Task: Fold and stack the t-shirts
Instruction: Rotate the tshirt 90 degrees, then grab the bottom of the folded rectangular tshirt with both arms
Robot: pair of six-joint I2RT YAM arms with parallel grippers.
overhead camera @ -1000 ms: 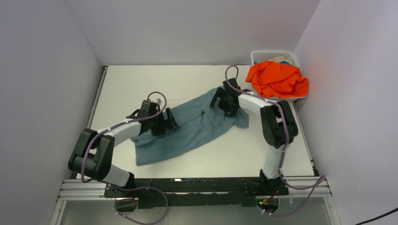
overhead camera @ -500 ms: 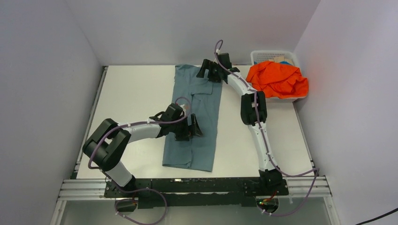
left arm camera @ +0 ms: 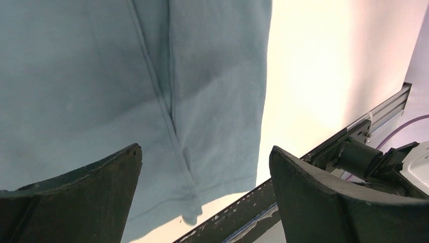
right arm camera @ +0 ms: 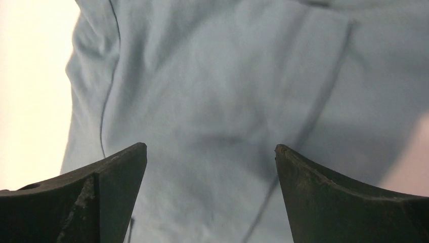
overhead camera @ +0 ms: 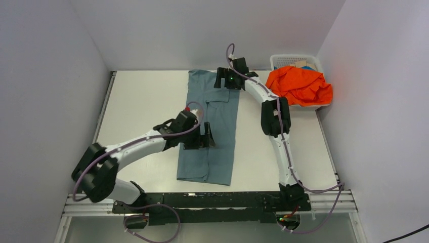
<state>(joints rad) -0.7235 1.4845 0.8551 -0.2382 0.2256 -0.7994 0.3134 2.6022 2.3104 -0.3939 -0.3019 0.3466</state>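
Fingers (left arm camera: 76,197) are gaping wide on both: my left gripper (overhead camera: 207,138) is hovering over the blue shirt's (overhead camera: 222,109) middle, my right gripper (overhead camera: 223,81) over its far end. It is lying along the table (overhead camera: 141,101).

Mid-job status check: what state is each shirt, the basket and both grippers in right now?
blue-grey shirt: folded into a long narrow strip, flat on the table.
orange shirt: unfolded, crumpled in a heap on the basket.
basket: upright, far right corner, filled by the orange shirt.
left gripper: open, over the blue-grey shirt's near half, holding nothing.
right gripper: open, over its far end, holding nothing.
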